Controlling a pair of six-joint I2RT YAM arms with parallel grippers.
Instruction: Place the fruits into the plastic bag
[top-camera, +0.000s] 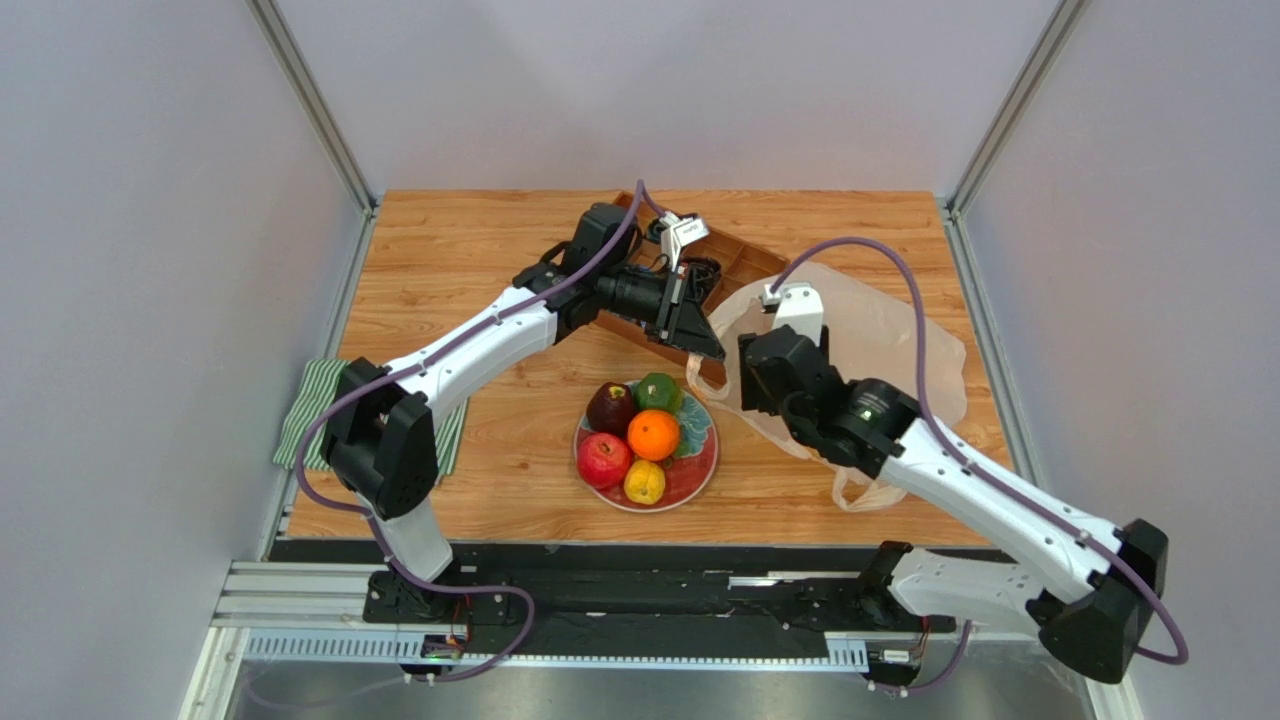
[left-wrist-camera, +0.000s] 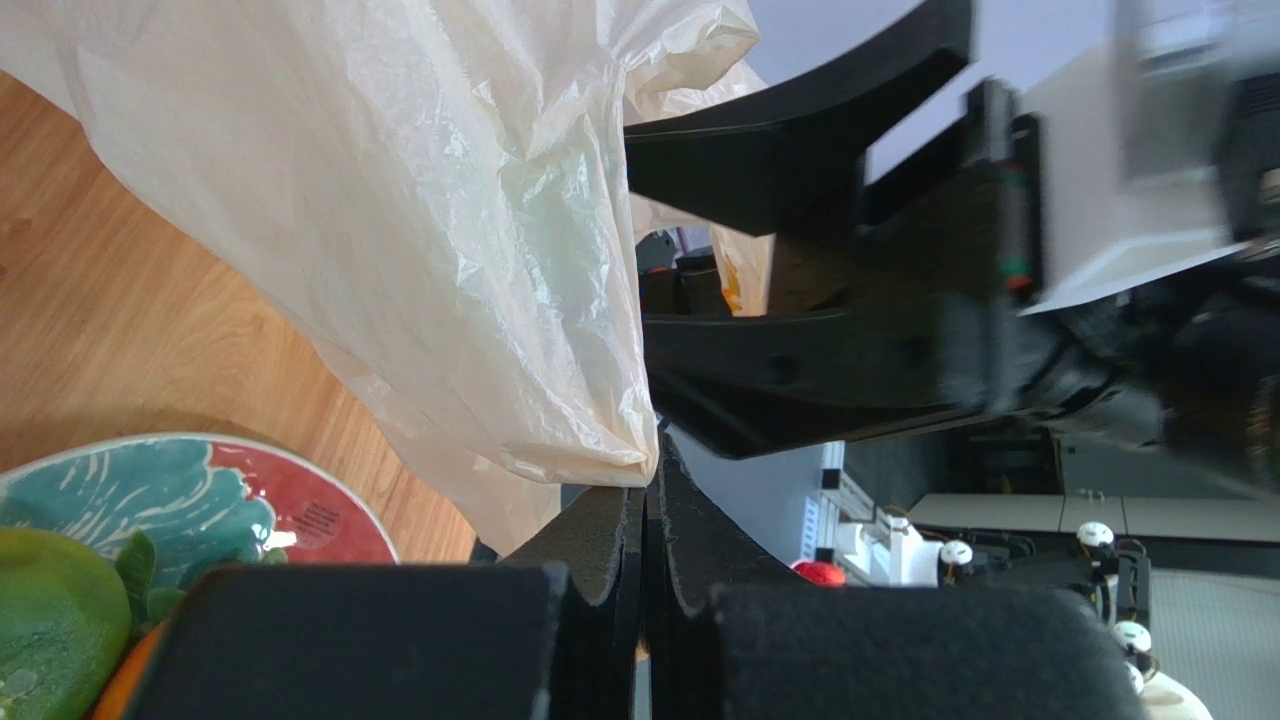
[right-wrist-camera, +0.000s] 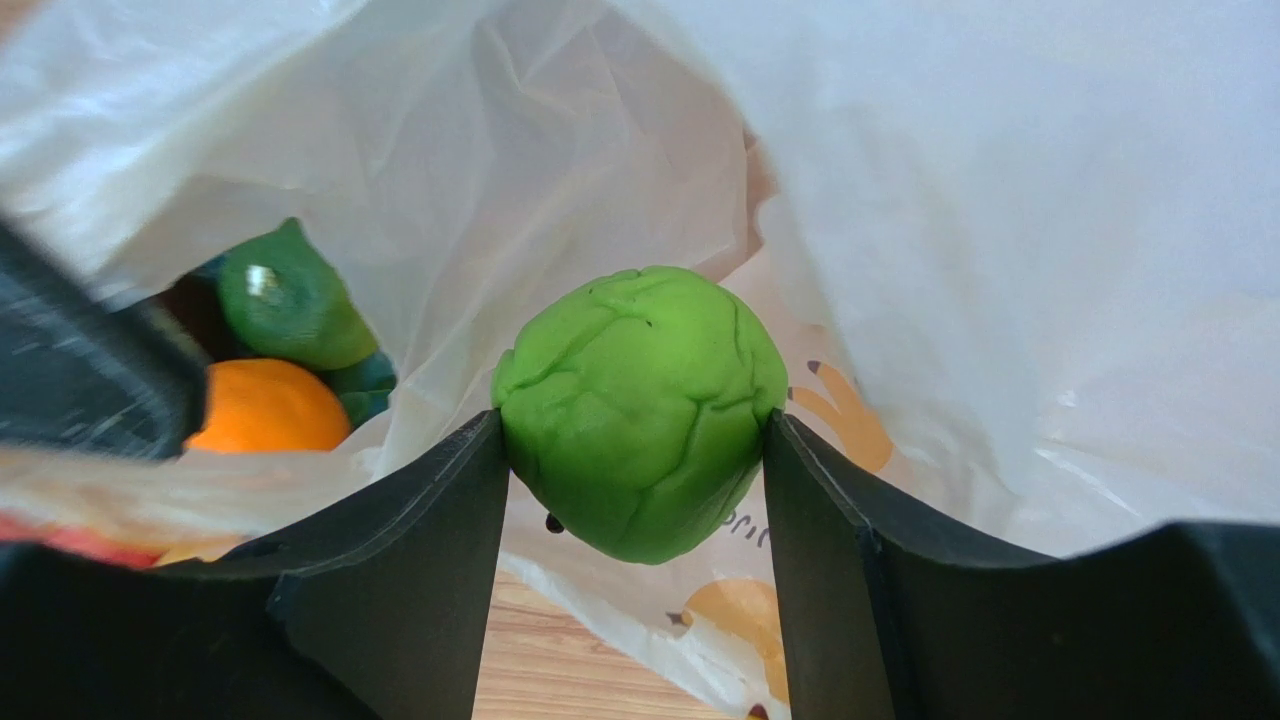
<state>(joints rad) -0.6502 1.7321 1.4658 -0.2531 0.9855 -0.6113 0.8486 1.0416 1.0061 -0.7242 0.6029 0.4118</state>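
Left claw (left-wrist-camera: 646, 518) is pinched together on the edge of the thin pinkish-white plastic bag (left-wrist-camera: 451, 225), lifting it just beside the red-rimmed plate (top-camera: 697, 474). Right claw (right-wrist-camera: 631, 432) is clamped on a wrinkly green round fruit (right-wrist-camera: 639, 398) at the bag's mouth, with film crowding every side. The overhead view shows the bare wooden table (top-camera: 451, 255) far left and the orange (top-camera: 652, 434) among the plate's fruit. The gripped fruit only shows on the right wrist view.
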